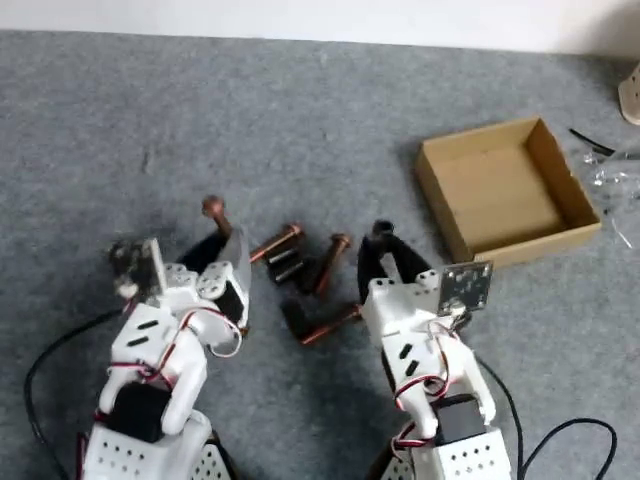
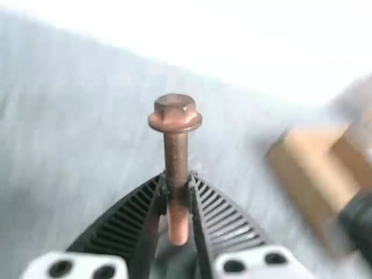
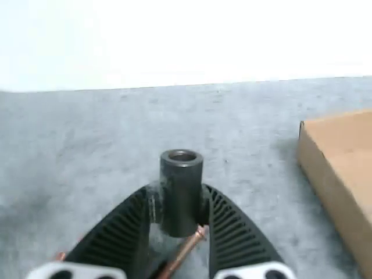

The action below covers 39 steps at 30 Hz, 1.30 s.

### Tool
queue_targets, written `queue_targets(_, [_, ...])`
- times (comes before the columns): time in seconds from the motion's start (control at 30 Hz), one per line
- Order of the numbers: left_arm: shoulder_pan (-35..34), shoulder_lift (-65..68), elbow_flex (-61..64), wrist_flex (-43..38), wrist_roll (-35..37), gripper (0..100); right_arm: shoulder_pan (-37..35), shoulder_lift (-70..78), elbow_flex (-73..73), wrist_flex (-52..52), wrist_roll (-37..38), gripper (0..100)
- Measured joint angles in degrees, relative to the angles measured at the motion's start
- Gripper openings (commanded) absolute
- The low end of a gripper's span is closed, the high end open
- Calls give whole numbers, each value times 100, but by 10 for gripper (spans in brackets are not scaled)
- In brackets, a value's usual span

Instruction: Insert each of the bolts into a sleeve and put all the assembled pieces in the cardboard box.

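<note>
Firmly, left gripper (image 2: 176,192) closed on bolt (image 2: 175,122), right gripper (image 3: 180,203) closed on sleeve (image 3: 181,180) — cardboard box (image 3: 337,168) cut off at the edge

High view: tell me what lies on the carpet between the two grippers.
In the high view, a copper bolt, a second bolt and dark sleeves lie between the left gripper and the right gripper.

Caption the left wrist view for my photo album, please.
The left pincer grips a copper bolt by its shank, head outward, cardboard box beyond.
</note>
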Motion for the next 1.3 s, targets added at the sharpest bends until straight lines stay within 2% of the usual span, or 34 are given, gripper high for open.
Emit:
queue_targets(0.17, [132, -334, 448, -1442, 176, 5, -695, 0, 0, 35, 334, 5])
queue_targets(0.33, [651, -220, 501, -2092, 211, 5, -1380, 0, 0, 316, 1108, 5])
queue_targets(0.47, [1222, -220, 466, -2136, 211, 5, -1442, -9, 0, 334, 1213, 5])
queue_targets(0.6, [1723, -176, 202, -1855, 299, 5, -1609, -9, 0, 334, 1257, 5])
queue_targets(0.73, [1758, -176, 141, -1424, 747, 5, -1732, -9, 0, 334, 1618, 5])
queue_targets(1.3, [1767, -167, 299, -1196, 571, 5, -1749, -9, 0, 334, 1776, 5])
